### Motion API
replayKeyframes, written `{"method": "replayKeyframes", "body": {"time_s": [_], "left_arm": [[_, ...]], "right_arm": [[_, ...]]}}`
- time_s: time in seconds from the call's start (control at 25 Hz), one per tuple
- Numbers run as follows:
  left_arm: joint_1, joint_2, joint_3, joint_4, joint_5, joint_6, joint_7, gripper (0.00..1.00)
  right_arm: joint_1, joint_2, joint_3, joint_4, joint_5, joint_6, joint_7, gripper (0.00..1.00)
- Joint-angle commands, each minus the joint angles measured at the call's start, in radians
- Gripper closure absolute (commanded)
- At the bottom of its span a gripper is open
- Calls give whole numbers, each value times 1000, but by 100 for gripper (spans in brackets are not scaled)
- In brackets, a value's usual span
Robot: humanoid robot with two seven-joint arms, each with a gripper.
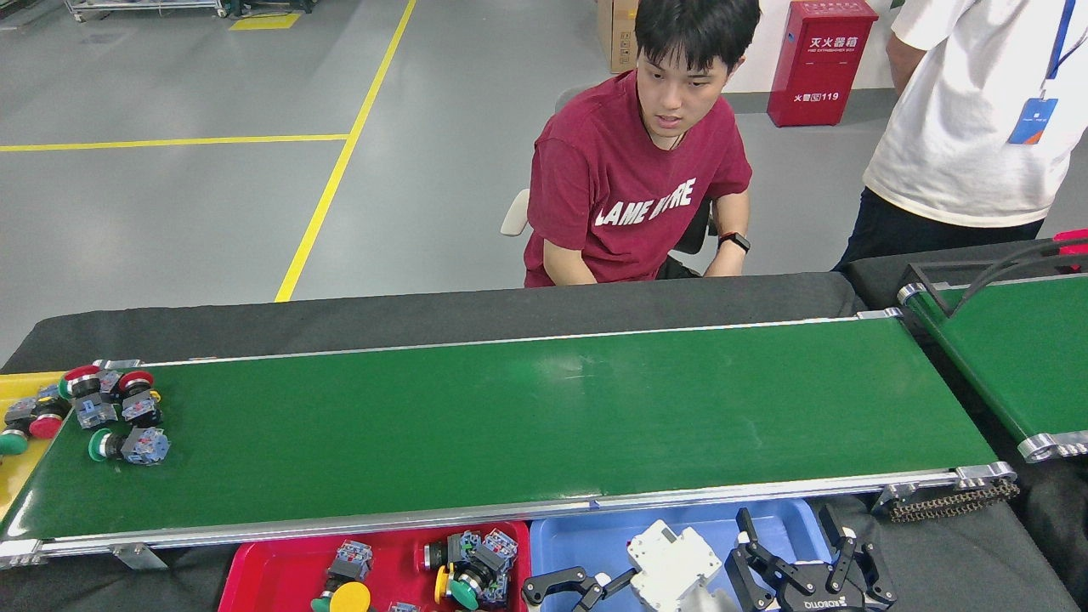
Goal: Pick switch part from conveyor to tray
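Placement step, white switch part (673, 563) over blue tray (586, 544), bottom centre.
My left gripper (608, 586) grips it; next I release. Right gripper (807, 552) open, idle.

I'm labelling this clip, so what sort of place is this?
Most likely a factory floor or robot test workshop: a long green conveyor carrying switch parts, sorting trays beside it, and yellow lane lines on the concrete floor.

A seated person in a maroon shirt (633, 183) has a red cabinet (818, 61) behind.

Left hand (616, 586) and white part (676, 568) it holds cut by bottom edge; right hand (807, 544) likewise.
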Motion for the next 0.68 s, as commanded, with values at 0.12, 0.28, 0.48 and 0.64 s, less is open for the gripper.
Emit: {"method": "replayKeyframes", "body": {"time_s": [0.12, 0.28, 0.48, 0.64], "left_arm": [[56, -28, 212, -15, 20, 66, 15, 0], [110, -17, 672, -3, 73, 140, 110, 0], [153, -2, 961, 32, 179, 35, 108, 0], [194, 0, 986, 34, 184, 26, 110, 0]], "right_arm": [[0, -6, -1, -18, 1, -2, -8, 1], [3, -6, -3, -18, 1, -2, -8, 1], [4, -7, -3, -21, -1, -2, -8, 1], [4, -7, -6, -21, -2, -2, -8, 1]]}}
